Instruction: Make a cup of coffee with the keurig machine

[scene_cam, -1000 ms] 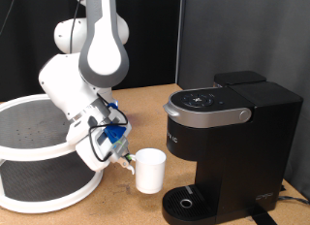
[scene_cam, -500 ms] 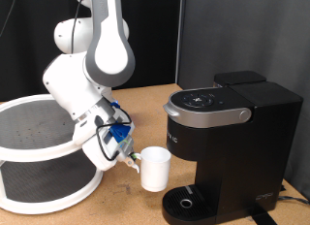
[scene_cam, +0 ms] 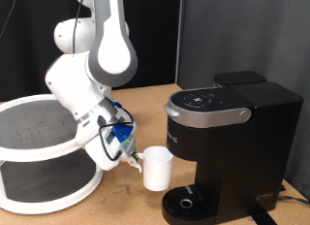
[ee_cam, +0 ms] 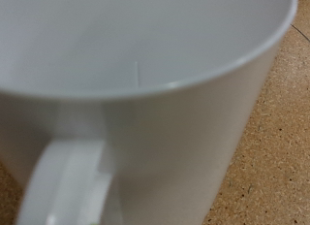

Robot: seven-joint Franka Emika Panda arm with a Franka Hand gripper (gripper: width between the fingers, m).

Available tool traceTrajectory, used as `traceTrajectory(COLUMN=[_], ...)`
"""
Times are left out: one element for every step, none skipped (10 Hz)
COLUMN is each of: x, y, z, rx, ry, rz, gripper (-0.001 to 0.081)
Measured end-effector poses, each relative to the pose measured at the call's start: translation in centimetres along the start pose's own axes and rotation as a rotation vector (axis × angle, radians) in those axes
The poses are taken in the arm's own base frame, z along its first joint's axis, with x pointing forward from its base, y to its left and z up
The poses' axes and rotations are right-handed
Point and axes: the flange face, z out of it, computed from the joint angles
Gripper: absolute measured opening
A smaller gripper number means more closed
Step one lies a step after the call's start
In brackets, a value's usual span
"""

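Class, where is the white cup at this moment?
In the exterior view the cup sits low and central, at the pincer, just left of the keurig machine and its drip tray. It fills the wrist view.

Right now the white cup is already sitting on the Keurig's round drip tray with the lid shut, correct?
Not quite. The exterior view shows the cup beside the keurig machine, at the exterior view's left of the drip tray, not on it. The gripper is at the cup's handle side. The machine's lid is shut, as you said.
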Motion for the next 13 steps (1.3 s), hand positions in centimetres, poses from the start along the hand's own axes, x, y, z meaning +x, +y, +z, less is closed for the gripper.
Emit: traceTrajectory(x=[0.1,0.2,0.4,0.6,0.7,0.9,1.0,1.1,1.2,1.3,1.3,1.3,1.2], y=[-0.2,-0.4,-0.8,-1.1,-1.4,-1.6,-1.8,-2.0,-2.1,-2.2,-2.2,-2.2,-2.2], z=[0.2,0.4,0.7,1.1,1.6,2.2,2.7,3.4,4.1,4.9,5.6,6.2,6.9], rx=[-0.002,-0.004,-0.001,0.004,0.007,0.010,0.010,0.009,0.007,0.004,0.001,-0.001,-0.001], ry=[0.003,0.008,0.009,0.009,0.009,0.009,0.011,0.012,0.013,0.013,0.009,0.007,0.005], rz=[0.004,0.007,0.006,0.006,0.007,0.010,0.011,0.014,0.018,0.018,0.018,0.017,0.015], gripper=[0.0070,0.0070,0.0070,0.0070,0.0070,0.0070,0.0070,0.0070,0.0070,0.0070,0.0070,0.0070,0.0070])
